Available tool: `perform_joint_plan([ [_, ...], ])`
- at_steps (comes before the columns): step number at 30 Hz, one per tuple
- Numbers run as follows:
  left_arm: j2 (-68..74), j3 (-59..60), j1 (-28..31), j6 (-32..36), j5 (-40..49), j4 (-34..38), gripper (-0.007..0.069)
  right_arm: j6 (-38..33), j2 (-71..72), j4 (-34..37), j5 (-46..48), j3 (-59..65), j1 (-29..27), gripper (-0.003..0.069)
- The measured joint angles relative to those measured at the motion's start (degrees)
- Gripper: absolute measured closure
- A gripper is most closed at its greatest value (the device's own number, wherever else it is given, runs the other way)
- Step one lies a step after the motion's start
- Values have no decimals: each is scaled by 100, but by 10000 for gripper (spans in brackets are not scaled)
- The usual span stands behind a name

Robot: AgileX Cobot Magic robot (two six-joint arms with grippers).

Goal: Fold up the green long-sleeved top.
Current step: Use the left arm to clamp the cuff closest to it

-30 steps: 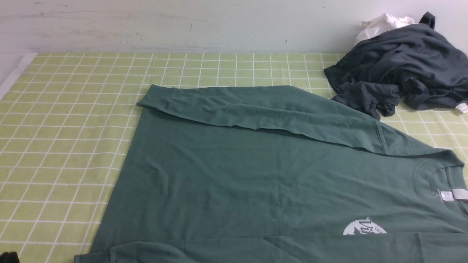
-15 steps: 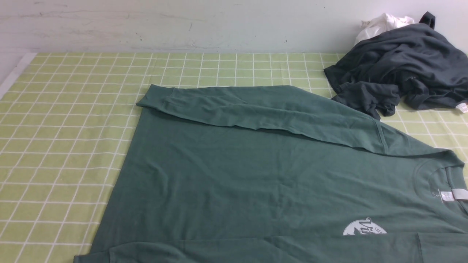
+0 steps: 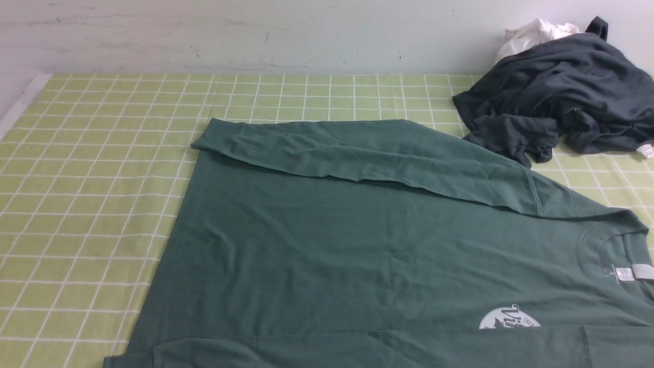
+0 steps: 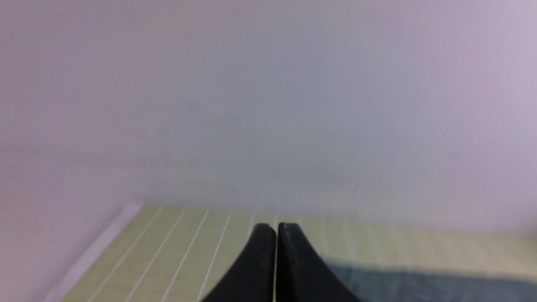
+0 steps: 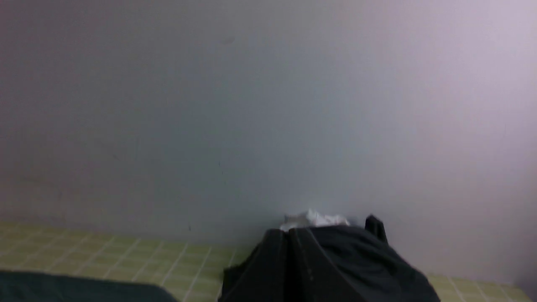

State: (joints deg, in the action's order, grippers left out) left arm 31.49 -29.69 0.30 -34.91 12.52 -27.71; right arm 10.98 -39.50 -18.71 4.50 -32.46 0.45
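Observation:
The green long-sleeved top (image 3: pixel 357 245) lies flat across the checked cloth, neck and white label to the right, one sleeve folded over its far edge and another folded along its near edge. A white round logo (image 3: pixel 510 318) peeks out by the near sleeve. Neither gripper shows in the front view. In the left wrist view my left gripper (image 4: pixel 276 228) is shut with nothing in it, raised above the cloth, a strip of the top (image 4: pixel 419 285) beside it. My right gripper (image 5: pixel 288 233) is shut and empty, aimed toward the wall.
A dark charcoal garment (image 3: pixel 562 97) lies heaped at the back right with a small white cloth (image 3: pixel 531 33) behind it. The green checked tablecloth (image 3: pixel 92 179) covers the table up to a pale wall (image 3: pixel 255 30).
A dark object at the bottom left corner of the front view one second ago has gone out of sight. The top has not moved.

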Motion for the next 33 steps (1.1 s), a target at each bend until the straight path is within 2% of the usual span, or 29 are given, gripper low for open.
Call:
perform_joint_plan([
  [2,253,0,0,-114,424,-97,629,27,-420,24,416,-151,134,669],
  [3,597,0,0,-252,756,-134,629,45,-840,144,1063,-331,404,669],
  [7,1272,-6,-14,-414,1001,16,629,-133,-1703,527,2380,-711,1023,669],
  [9,1564,-13,-133,-251,1074,320,625,-301,-2008,688,2871,-781,1299,669],
  [10,1983,-24,-375,292,1322,944,617,-566,-2369,906,3180,-799,1551,669],
  [11,2137,-24,-529,540,1464,1199,614,-727,-2474,978,3272,-799,1667,669],
  [15,3179,-24,-1158,2508,2079,2771,607,-1582,-3003,1519,3164,-816,2113,669],
  [16,3287,-24,-1200,2705,2129,2926,607,-1728,-3046,1592,3109,-823,2175,669],
  [17,3735,-24,-1301,3424,2288,3495,607,-2096,-3205,1950,2976,-835,2320,669],
  [18,3938,-24,-1307,3672,2327,3750,607,-2312,-3264,2175,2942,-835,2395,669],
  [22,4335,-61,-1156,3997,2342,4361,605,-3140,-3347,2998,2954,-835,2560,669],
  [26,4342,-190,-642,4005,2585,4449,588,-3850,-3359,3589,2954,-835,2584,669],
  [28,4342,-276,-475,4041,2759,4441,571,-3973,-3359,3738,2954,-835,2583,669],
  [32,4428,-559,141,4293,3088,4427,399,-4235,-3359,4136,2948,-836,2583,669],
  [33,4436,-571,154,4303,3088,4423,389,-4241,-3359,4157,2948,-836,2583,669],
])
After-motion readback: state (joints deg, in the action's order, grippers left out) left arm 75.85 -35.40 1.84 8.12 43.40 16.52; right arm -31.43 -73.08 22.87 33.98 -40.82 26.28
